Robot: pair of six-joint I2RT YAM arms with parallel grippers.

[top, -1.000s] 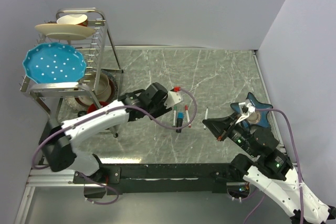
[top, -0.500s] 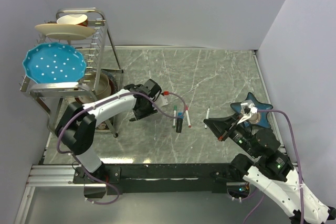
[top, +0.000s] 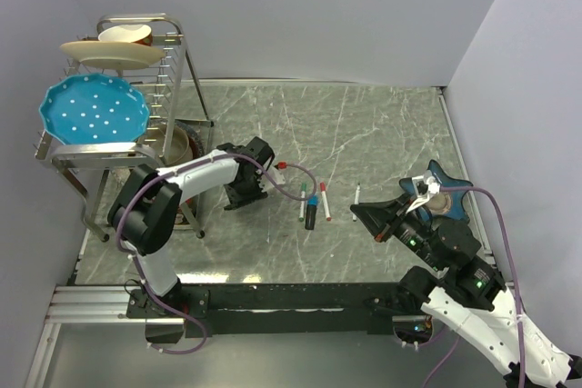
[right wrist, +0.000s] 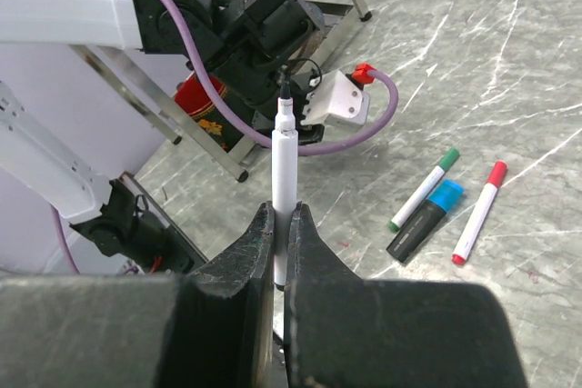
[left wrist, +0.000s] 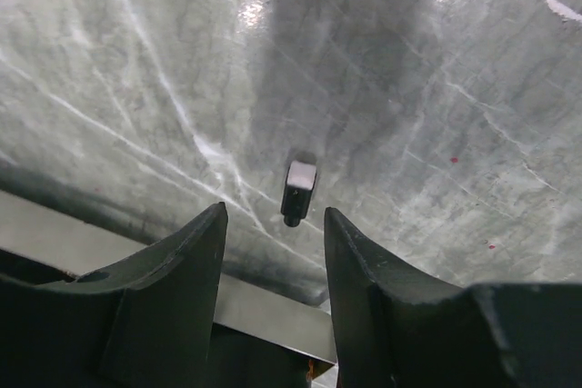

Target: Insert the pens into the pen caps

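The uncapped white pen [right wrist: 285, 170] is held clamped in the right gripper [right wrist: 280, 215], near the right side of the table [top: 391, 124], with its tip pointed away toward the left arm. Three capped pens are left lying together mid-table: the green-capped pen [right wrist: 424, 188], the thick black pen [right wrist: 426, 222] and the red-capped pen [right wrist: 479, 212]. Within the last second the left gripper [left wrist: 273, 217] has been drawn back leftward from that cluster toward the dish rack [top: 173, 43]. It is now set low over a small black pen cap [left wrist: 297, 190], which is seen lying between its parted, empty fingers. The last capping is judged to be in preparation: the cap is framed for grasping and can then be brought to the held pen.
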